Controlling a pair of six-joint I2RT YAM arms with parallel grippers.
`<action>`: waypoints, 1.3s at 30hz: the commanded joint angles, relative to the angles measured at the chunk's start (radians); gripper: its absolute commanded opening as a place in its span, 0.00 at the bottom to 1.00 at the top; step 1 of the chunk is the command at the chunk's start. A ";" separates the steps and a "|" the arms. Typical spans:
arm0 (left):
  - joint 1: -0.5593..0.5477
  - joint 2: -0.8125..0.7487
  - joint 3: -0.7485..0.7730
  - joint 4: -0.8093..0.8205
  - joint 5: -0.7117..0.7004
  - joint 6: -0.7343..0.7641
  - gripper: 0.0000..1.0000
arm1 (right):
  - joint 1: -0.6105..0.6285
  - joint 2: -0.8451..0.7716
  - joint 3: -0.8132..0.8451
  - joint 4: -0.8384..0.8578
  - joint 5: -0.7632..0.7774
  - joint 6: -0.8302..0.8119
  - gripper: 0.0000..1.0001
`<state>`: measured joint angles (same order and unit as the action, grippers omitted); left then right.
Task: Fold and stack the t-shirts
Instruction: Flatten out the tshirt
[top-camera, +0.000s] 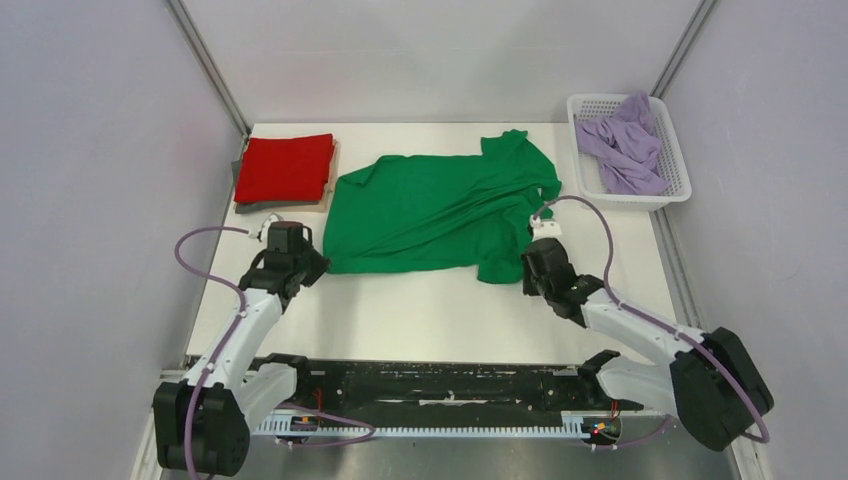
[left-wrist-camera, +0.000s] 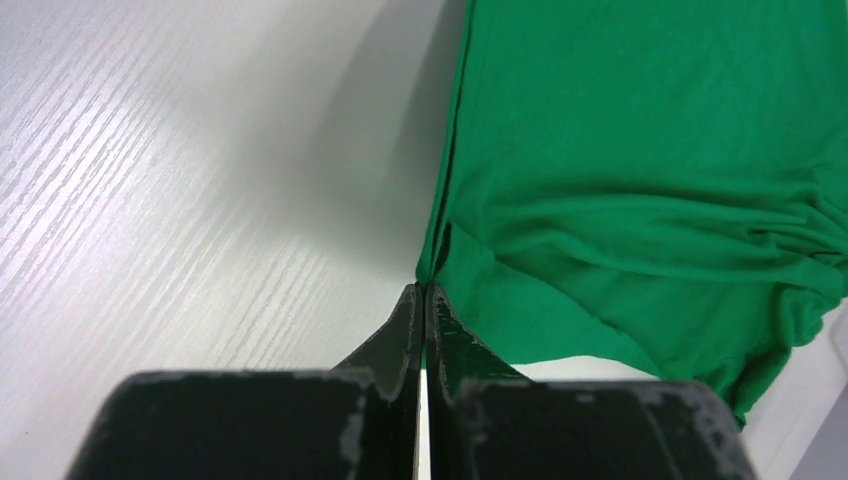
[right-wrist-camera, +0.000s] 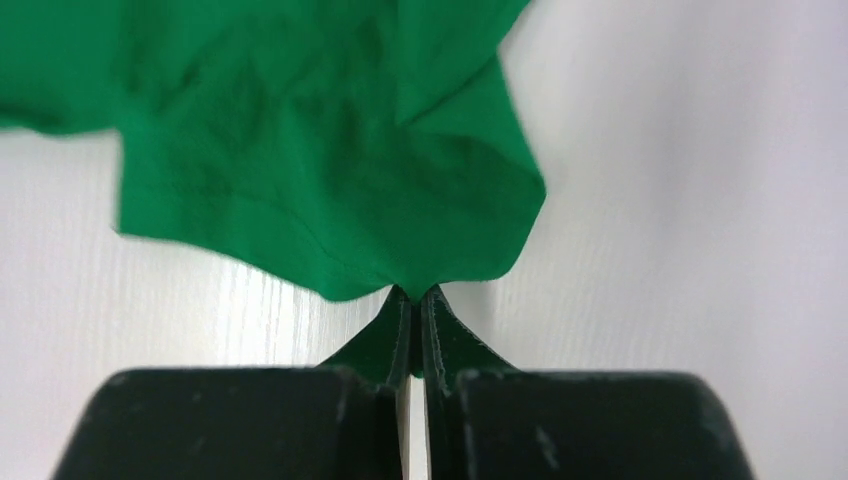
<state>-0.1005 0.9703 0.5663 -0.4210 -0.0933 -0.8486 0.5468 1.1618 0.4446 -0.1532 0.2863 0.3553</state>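
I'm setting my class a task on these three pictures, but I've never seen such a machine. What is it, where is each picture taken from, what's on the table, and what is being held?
These are two robot arms fixed at the near edge of a white table. The wide picture comes from a camera above and behind them. Each close-up comes from a camera on one wrist, looking past its own black fingers. A rumpled green t-shirt lies spread on the table. At the back left a folded red t-shirt tops a small stack. At the back right a white mesh basket holds lavender cloth. The left gripper and right gripper are each pinched shut on the green t-shirt's near edge.
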 joint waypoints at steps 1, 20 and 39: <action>-0.002 -0.044 0.114 0.010 0.020 0.018 0.02 | -0.029 -0.129 0.131 0.035 0.146 -0.037 0.00; -0.001 -0.249 0.811 -0.156 -0.073 0.077 0.02 | -0.077 -0.346 0.897 -0.129 0.142 -0.368 0.00; -0.001 -0.286 1.399 -0.377 -0.063 0.180 0.02 | -0.078 -0.340 1.483 -0.249 -0.134 -0.488 0.00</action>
<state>-0.1024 0.6682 1.9823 -0.7506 -0.1421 -0.7116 0.4717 0.8040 1.9728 -0.3981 0.1078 -0.0914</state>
